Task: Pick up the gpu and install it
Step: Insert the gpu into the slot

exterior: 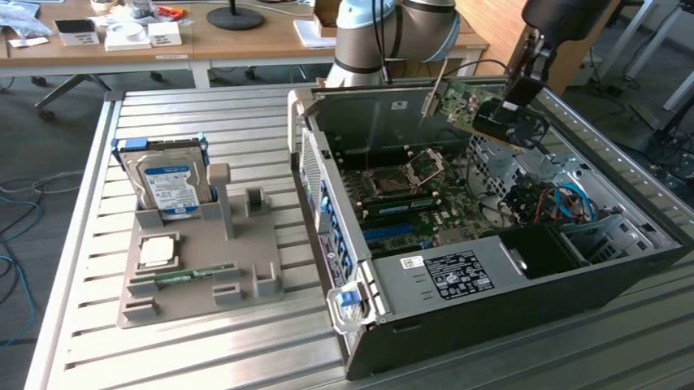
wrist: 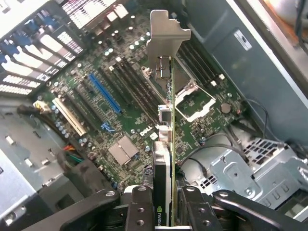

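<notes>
The arm point(exterior: 412, 24) reaches over the open computer case point(exterior: 607, 268), jaws clamped on the gpu point(exterior: 461, 93), held in the air above the motherboard point(exterior: 418, 195). On the tabletop point(exterior: 109, 357), at the exterior view's left, a grey tray point(exterior: 260, 280) holds an upright hard drive point(exterior: 168, 183).
</notes>
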### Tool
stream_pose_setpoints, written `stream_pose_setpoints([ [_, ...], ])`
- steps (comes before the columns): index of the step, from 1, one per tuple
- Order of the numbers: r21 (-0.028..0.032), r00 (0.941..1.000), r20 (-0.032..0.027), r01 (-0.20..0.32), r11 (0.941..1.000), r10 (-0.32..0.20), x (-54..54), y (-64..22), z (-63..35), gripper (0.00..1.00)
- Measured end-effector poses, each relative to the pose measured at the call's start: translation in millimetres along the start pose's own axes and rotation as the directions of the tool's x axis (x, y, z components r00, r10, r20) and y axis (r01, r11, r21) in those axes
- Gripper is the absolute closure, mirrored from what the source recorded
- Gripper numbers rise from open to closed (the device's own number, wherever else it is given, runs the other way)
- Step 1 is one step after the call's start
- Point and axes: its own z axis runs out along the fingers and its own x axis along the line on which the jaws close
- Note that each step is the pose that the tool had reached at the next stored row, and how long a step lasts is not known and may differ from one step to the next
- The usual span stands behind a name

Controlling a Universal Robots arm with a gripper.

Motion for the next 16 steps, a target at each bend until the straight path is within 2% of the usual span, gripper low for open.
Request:
stream_pose_setpoints([
  [4,-0.0014,0.9985,-0.0028,0.055,0.9985,-0.055,-0.1,0.1,0.1,0.73],
  [8,-0.0029,0.9938,-0.0056,0.111,0.9938,-0.111,-0.1,0.1,0.2,0.73],
  [12,-0.0046,0.9861,-0.0082,0.166,0.9861,-0.166,-0.2,0.2,0.4,0.73],
  [16,-0.0065,0.9747,-0.0111,0.223,0.9747,-0.223,-0.2,0.2,0.5,0.73],
])
